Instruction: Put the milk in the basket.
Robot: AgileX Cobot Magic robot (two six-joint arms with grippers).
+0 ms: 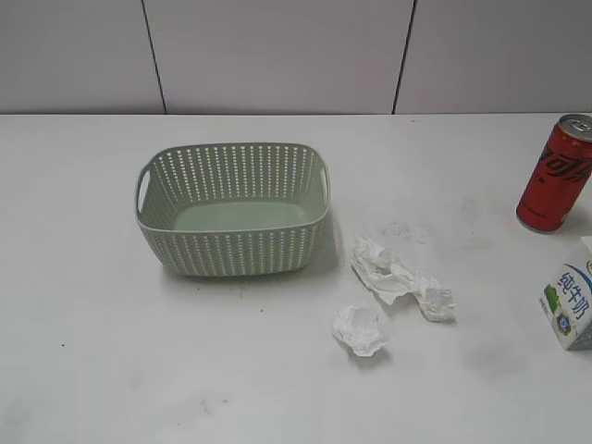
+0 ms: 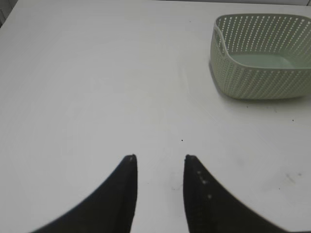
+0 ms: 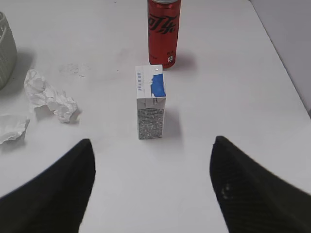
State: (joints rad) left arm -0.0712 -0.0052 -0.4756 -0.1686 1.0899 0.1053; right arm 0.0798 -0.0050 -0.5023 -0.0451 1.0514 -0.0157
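- On the table's right edge, in the exterior view, the milk (image 1: 569,307) stands upright, partly cut off by the frame, just in front of the red can (image 1: 553,173).
- From the right wrist cam, the milk (image 3: 150,102) sits centred ahead of your right gripper (image 3: 153,187), jaws spread wide, nothing held, not touching yet.
- Left gripper (image 2: 160,194) hovers over bare table w/ a narrow gap between its tips, empty; the basket (image 2: 262,77) is off to its upper right.
- The basket (image 1: 231,242) is mid-table, well apart from the milk, w/ two crumpled paper wads (image 1: 398,277) between them.
- Handling, my guess: small carton, light-ish, thin card walls that dent if squeezed hard; smooth print may slip.
- Take it across the two broad faces, mid-height, below the folded top; keep clear of the can behind it.
- Grip gently, lift straight, carry over the paper.
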